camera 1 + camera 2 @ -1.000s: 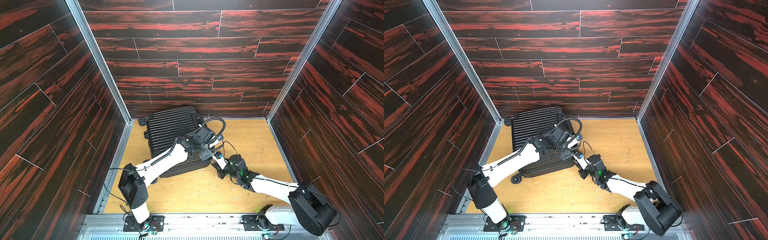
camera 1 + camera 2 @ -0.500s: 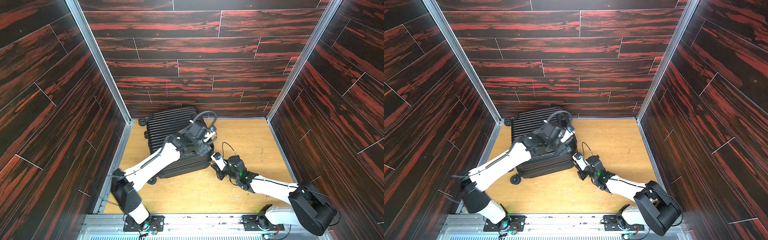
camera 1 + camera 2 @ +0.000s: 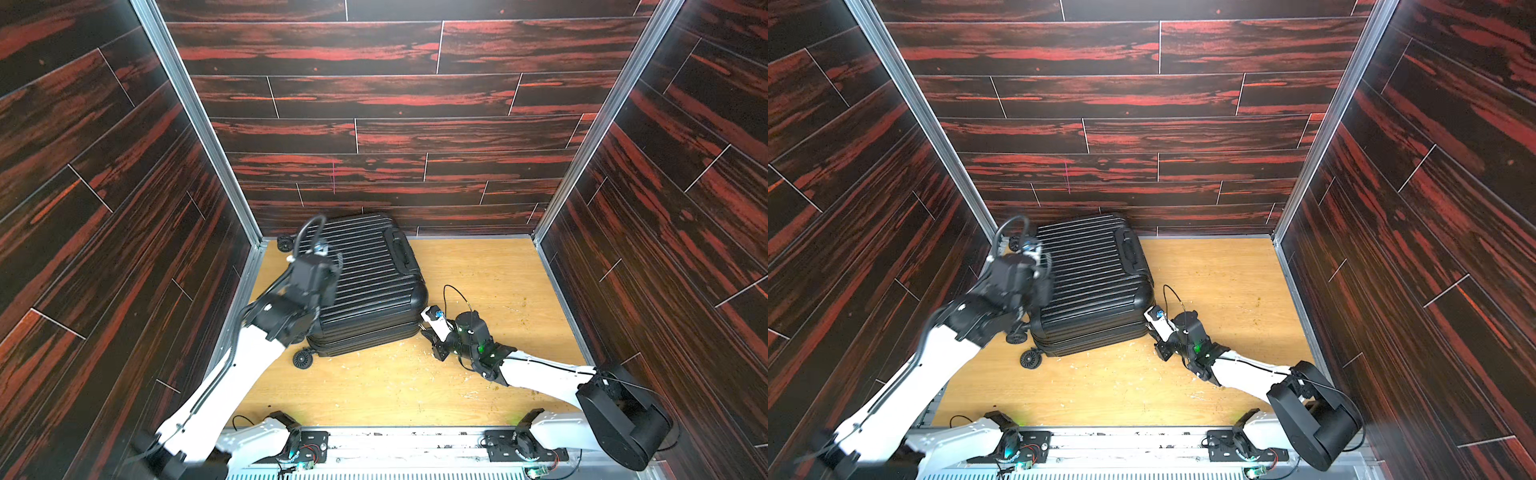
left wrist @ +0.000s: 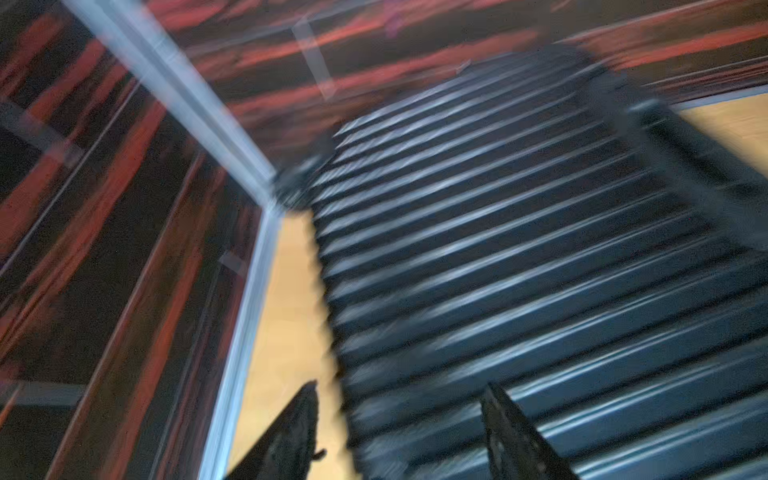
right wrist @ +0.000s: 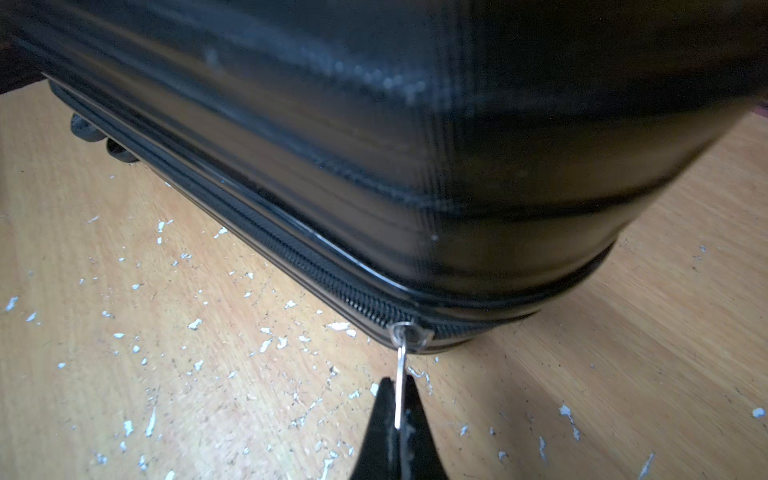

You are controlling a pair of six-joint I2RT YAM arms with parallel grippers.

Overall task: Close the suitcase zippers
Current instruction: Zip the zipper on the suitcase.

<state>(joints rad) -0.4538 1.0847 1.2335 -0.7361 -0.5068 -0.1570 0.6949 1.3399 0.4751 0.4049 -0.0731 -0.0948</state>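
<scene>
The black ribbed suitcase (image 3: 374, 282) (image 3: 1096, 286) lies flat on the wooden floor at the back left, both shell halves together. Its zipper track (image 5: 291, 245) runs along the seam near the floor. My right gripper (image 5: 399, 380) (image 3: 424, 330) is shut on the thin silver zipper pull (image 5: 401, 361) at the case's near right corner. My left gripper (image 4: 401, 386) (image 3: 318, 270) hovers open over the case's left edge, blurred with motion, nothing between its fingers.
Dark red wood-pattern walls close in the left, back and right. The case's far corner sits close to the back left corner post (image 4: 178, 83). Wheels (image 3: 302, 359) stick out at its left end. White flecks litter the floor (image 5: 166, 332). Bare floor (image 3: 498, 270) lies right of the case.
My left arm has swung from the case's right side across its top to the left edge, and its jaws have narrowed. The right gripper has kept its grip on the pull.
</scene>
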